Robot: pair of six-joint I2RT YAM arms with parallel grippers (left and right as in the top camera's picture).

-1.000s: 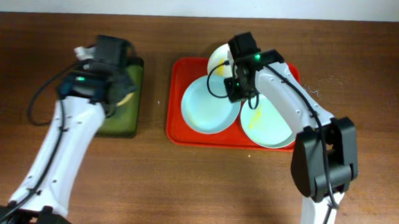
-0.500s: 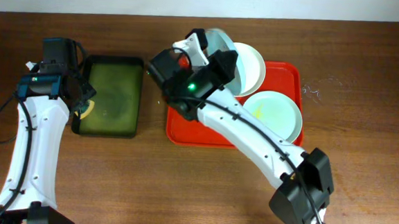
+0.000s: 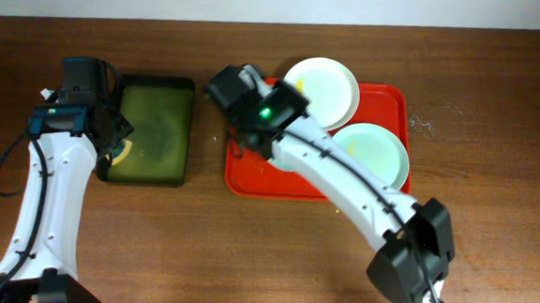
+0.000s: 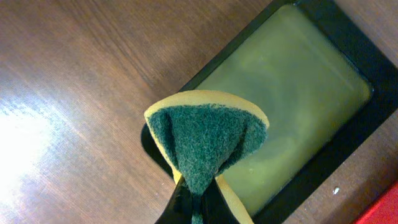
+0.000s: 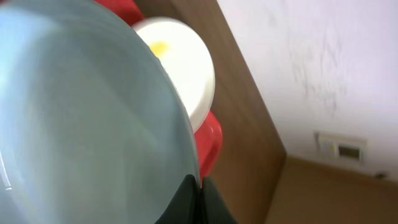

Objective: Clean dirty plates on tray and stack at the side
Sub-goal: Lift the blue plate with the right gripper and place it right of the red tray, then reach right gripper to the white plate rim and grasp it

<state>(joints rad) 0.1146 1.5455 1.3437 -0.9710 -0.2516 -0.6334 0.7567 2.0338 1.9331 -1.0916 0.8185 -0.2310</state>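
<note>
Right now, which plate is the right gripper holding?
A pale blue-green plate, pinched at its rim by the right gripper. The white plate and the other blue-green plate sit on the tray.

No text, label, brand or number can be read in any view. The one likely bearer, a pale wall fitting (image 5: 339,148) at about four o'clock in the right wrist view, is too small and blurred to show any marking.
</note>
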